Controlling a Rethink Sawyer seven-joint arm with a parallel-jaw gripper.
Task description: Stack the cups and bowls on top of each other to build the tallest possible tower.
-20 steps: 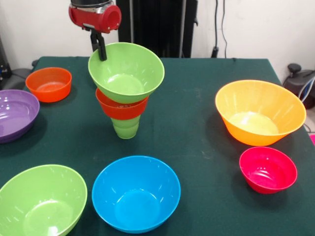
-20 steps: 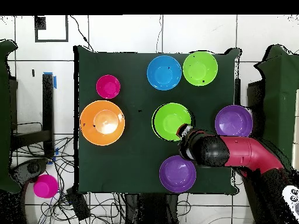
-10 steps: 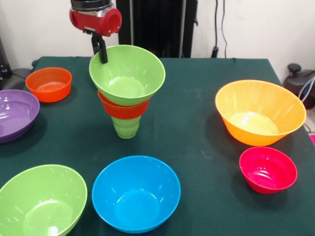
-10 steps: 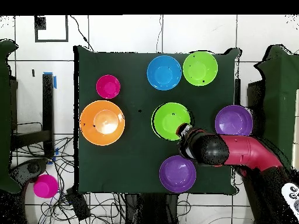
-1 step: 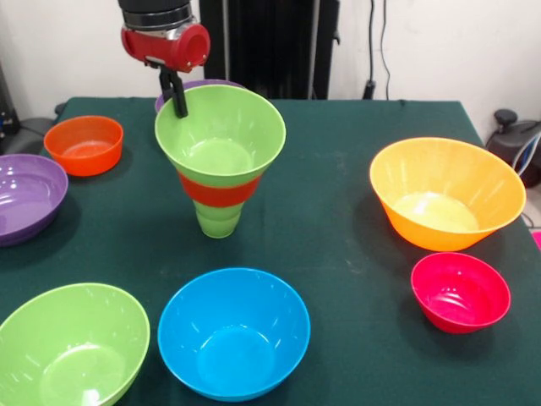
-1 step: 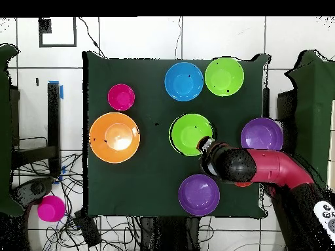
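Tower (image 5: pixel 219 161) standing near table (image 5: pixel 338 220) centre: light-green cup (image 5: pixel 217 220) at the bottom, orange-red bowl (image 5: pixel 219 191) nested above it, lime-green bowl (image 5: pixel 221 135) seated on top, looking level and settled.

Tool (image 5: pixel 176 95) at the top bowl's rim, about ten o'clock of the bowl in the front view; in the overhead view at roughly four o'clock of that bowl (image 6: pixel 191 134). Dark fingers (image 5: pixel 177 100) reaching down to the rim's edge, close together on either side of the wall, or so it appears; whether pinching the rim or just slackened off, cannot tell.

Judged as the close of a placement: three pieces up, most bowls unstacked.

Pivotal relation for whatever comes after: contact at one side of a flaring rim, well off the tower's upright axis, on a slim cup base. Any sideways pull there likely to tip the column; straight lift off the rim the safer exit.

Loose pieces ringing the tower in the front view: blue bowl (image 5: pixel 233 331) at six o'clock, second lime-green bowl (image 5: pixel 71 345) at seven, large orange bowl (image 5: pixel 445 193) at three, pink-red bowl (image 5: pixel 460 292) at four, small orange-red bowl (image 5: pixel 84 145) and purple bowl (image 5: pixel 25 196) toward nine.
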